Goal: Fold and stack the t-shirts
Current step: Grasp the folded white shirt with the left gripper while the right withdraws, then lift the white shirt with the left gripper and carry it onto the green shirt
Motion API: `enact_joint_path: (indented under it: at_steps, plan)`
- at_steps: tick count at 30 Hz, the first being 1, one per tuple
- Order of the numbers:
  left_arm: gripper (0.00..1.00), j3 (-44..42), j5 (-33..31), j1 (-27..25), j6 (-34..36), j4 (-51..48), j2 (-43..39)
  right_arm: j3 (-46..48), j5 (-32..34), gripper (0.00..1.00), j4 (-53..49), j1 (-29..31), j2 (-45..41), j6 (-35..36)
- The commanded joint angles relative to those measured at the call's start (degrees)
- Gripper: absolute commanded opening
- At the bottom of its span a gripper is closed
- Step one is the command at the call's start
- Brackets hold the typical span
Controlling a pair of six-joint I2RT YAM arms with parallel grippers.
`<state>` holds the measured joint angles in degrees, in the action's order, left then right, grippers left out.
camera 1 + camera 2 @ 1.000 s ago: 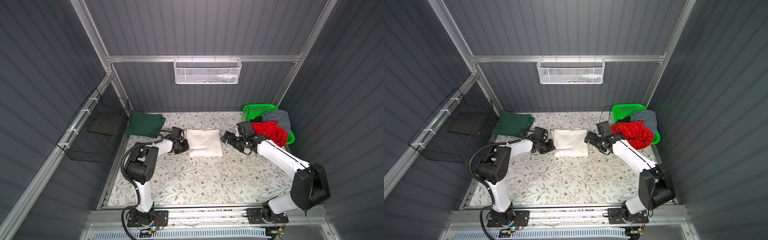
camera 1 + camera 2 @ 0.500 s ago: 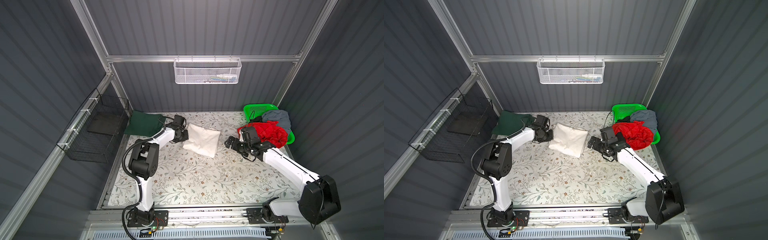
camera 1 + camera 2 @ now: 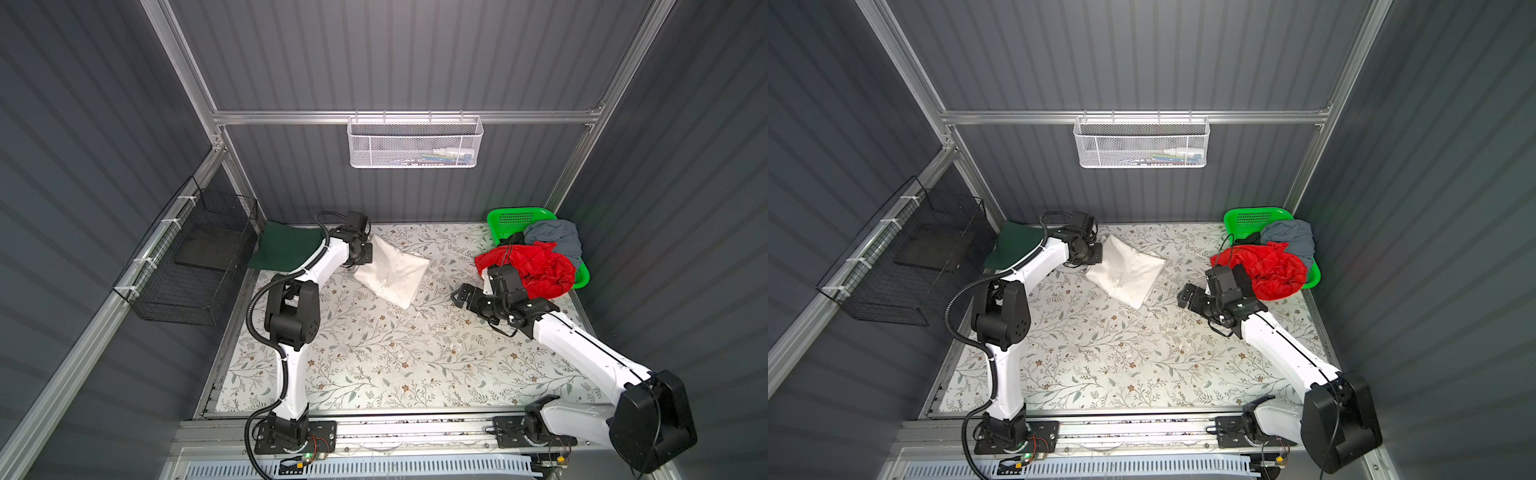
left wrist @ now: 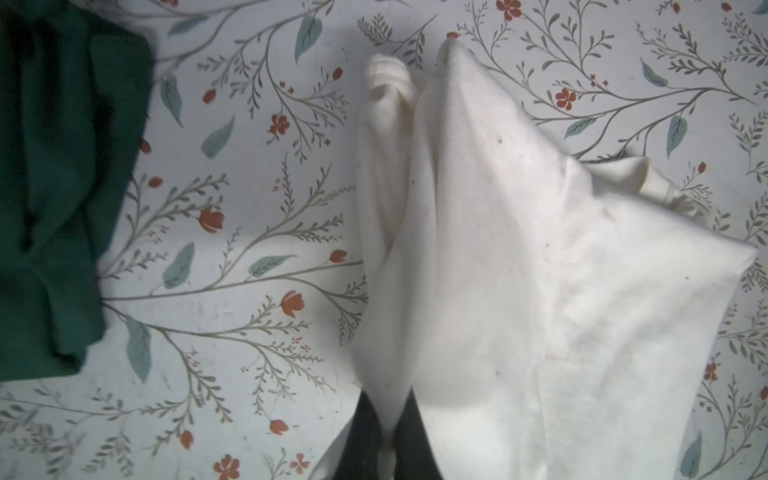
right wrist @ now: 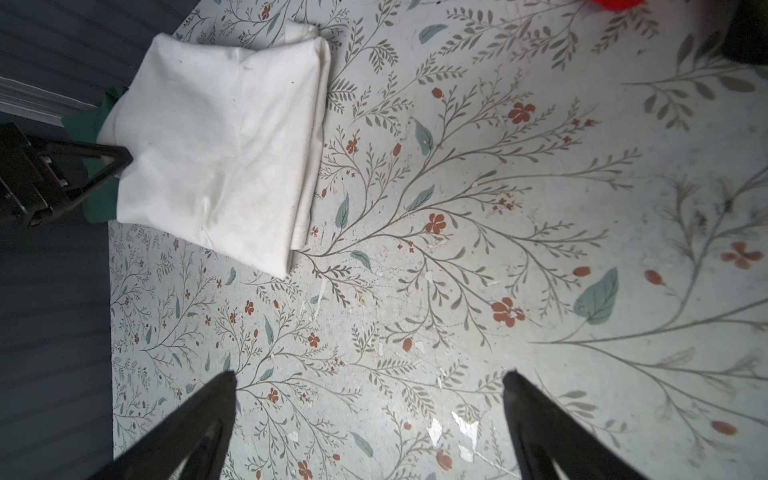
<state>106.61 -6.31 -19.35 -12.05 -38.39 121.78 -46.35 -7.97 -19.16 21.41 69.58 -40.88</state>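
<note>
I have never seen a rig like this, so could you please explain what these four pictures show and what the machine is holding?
Two white robot arms stand at the near edge of a flowered table, each ending in a two-finger gripper. Two pictures look down from overhead, almost alike; two come from cameras on the wrists. On the table lie a folded off-white t-shirt and, far left, a folded dark green t-shirt. A green basket, far right, holds a red t-shirt and a grey-blue t-shirt. The left gripper is shut on the off-white t-shirt's corner; the right gripper is open, holding nothing.
</note>
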Motion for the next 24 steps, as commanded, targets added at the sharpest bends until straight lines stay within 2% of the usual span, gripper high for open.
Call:
enact_joint_path:
  at_steps: [1, 7, 14, 20, 24]
  plan:
    - [0.00, 5.32, -2.37, 0.93, 6.00, -5.64, 1.56, 0.98, -0.46, 0.99, 0.52, -0.16, -1.80, 0.81]
    - [0.00, 10.81, -4.18, 2.72, 10.27, -8.62, 3.35, 3.01, -1.84, 0.99, 0.98, -0.27, -4.28, 0.36]
    - [0.00, 16.34, -10.89, 2.74, 14.83, -10.91, 4.89, 4.02, -2.24, 0.99, -0.36, -0.23, -5.14, 1.33]
    - [0.00, 22.19, -17.59, 3.16, 19.44, -13.30, 6.28, 6.19, -1.26, 0.99, -0.41, -0.36, -9.64, 0.72]
    - [0.00, 22.89, -20.82, 4.22, 21.03, -11.70, 5.43, 7.47, -0.87, 0.99, -0.59, -0.39, -11.16, 0.72]
